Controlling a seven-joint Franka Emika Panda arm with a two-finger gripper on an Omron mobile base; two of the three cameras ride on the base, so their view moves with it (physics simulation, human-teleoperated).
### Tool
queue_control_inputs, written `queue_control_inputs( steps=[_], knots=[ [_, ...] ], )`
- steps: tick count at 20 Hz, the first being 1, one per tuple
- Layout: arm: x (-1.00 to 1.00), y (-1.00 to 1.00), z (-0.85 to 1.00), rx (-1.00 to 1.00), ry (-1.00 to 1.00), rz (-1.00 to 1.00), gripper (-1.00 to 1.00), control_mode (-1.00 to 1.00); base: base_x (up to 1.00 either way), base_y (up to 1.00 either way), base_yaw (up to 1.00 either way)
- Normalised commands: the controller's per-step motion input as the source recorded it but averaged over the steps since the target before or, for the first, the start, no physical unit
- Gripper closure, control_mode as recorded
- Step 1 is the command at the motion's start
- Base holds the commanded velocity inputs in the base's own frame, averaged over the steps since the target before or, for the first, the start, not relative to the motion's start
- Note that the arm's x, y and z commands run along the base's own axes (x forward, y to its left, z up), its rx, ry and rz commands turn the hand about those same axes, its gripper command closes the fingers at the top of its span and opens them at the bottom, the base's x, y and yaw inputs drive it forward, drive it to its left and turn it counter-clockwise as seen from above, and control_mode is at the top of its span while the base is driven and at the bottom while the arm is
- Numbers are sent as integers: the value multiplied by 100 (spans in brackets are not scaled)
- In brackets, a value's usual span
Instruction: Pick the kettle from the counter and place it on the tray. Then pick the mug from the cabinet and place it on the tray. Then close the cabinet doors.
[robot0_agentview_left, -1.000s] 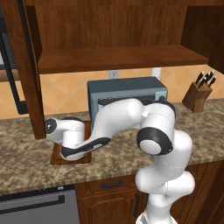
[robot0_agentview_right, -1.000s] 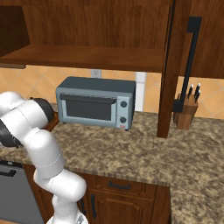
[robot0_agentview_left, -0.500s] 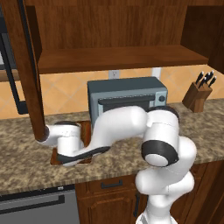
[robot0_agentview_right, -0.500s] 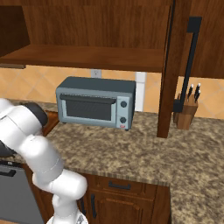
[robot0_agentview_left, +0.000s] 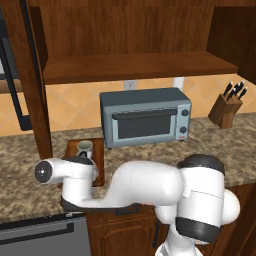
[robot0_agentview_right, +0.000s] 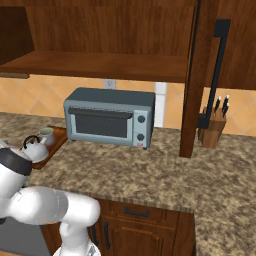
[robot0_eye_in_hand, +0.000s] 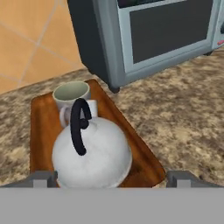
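1. I see my arm has swung back and lower since a second ago; the white forearm now sits in front of the counter (robot0_agentview_left: 30, 150) edge.
2. The gripper (robot0_eye_in_hand: 111, 177) fingers stand wide apart, holding nothing.
3. The kettle (robot0_eye_in_hand: 92, 153) and the mug (robot0_eye_in_hand: 72, 96) both sit on the tray (robot0_eye_in_hand: 41, 127), touching, left of the toaster oven (robot0_agentview_right: 110, 116).
4. The cabinet doors (robot0_agentview_right: 197, 75) remain open.
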Motion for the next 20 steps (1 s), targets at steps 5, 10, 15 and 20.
queue_control_inputs(
  steps=[5,10,15,20],
  knots=[
    [-33,-68,11,0,-11,-6,-100,-100,0,0,0],
    [-26,-16,55,0,-9,-2,-100,-100,0,0,0],
    [-22,0,75,0,-6,-6,-100,-100,0,0,0],
    [-22,17,62,-6,-7,-16,-100,-100,0,0,0]
  ],
)
